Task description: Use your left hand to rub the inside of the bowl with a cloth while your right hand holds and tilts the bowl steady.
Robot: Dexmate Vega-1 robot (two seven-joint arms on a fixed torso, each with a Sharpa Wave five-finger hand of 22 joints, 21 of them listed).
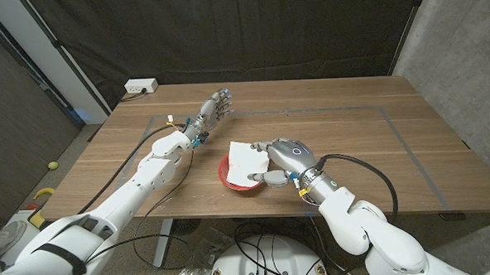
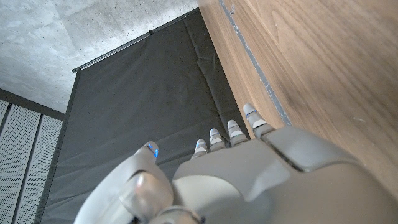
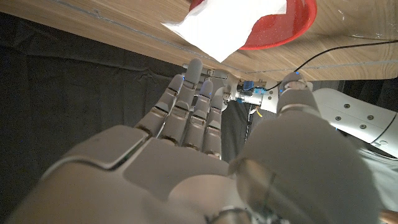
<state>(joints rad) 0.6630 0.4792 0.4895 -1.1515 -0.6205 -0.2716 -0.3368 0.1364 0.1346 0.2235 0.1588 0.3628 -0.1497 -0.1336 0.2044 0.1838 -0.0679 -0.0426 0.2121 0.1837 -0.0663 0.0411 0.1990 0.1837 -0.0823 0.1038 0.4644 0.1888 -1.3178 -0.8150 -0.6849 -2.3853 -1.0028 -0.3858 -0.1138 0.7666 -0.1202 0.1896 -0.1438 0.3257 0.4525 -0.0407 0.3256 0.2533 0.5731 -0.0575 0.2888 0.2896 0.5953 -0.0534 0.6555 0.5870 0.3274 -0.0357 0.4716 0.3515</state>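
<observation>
Fingers of the left robot hand [image 1: 216, 105] are spread and hold nothing; it stands raised over the far part of the desk [image 1: 352, 124], well apart from the bowl. The right robot hand [image 1: 284, 156] sits just beside the red bowl [image 1: 227, 175] at its right rim, fingers extended toward it; whether they grip it I cannot tell. A white cloth [image 1: 246, 160] lies draped across the bowl, near the desk's front edge. A white power strip [image 1: 141, 86] rests at the far left corner.
</observation>
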